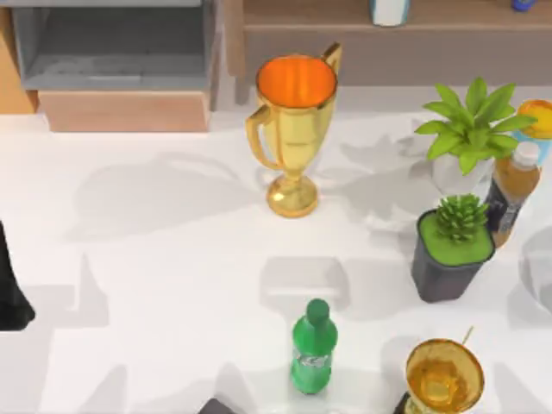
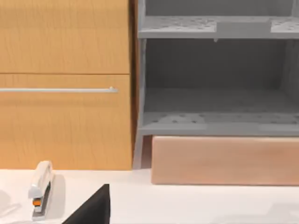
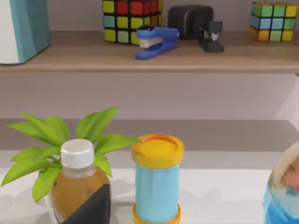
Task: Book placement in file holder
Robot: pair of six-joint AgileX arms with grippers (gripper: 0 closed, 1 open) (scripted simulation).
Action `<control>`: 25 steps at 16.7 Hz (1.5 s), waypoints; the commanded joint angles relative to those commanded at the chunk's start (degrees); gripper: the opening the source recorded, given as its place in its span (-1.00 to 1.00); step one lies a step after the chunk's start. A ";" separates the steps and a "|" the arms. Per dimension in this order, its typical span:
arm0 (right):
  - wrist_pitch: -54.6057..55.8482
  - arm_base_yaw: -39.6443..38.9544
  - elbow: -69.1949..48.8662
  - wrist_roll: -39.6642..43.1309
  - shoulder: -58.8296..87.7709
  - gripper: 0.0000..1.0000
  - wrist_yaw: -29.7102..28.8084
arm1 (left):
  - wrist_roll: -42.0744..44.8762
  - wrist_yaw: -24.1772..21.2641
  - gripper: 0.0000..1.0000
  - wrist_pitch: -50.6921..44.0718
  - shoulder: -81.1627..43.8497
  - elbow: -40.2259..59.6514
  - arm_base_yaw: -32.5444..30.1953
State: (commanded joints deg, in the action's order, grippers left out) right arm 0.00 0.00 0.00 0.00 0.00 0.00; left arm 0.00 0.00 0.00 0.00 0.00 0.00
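The file holder (image 2: 219, 93) sits right ahead of the left tool (grip state: can't tell). A book would likely be stiff and heavy, so grab its spine edge.

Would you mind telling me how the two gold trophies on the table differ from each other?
The trophy near the file holder looks bigger in the top view and shows a plain orange inside; the trophy at the near edge, right of the green bottle, looks smaller, with a shiny golden inside. The first stands mid-table with its stem and foot showing; the second's foot is cut off by the picture's edge. Both are gold, upright cups.
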 joint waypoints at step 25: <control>0.00 0.00 0.00 0.00 0.00 1.00 0.00 | 0.70 36.52 1.00 21.80 -116.26 93.56 -41.46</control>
State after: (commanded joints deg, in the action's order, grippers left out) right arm 0.00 0.00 0.00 0.00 0.00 0.00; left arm 0.70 36.52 21.80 -116.26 93.56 -41.46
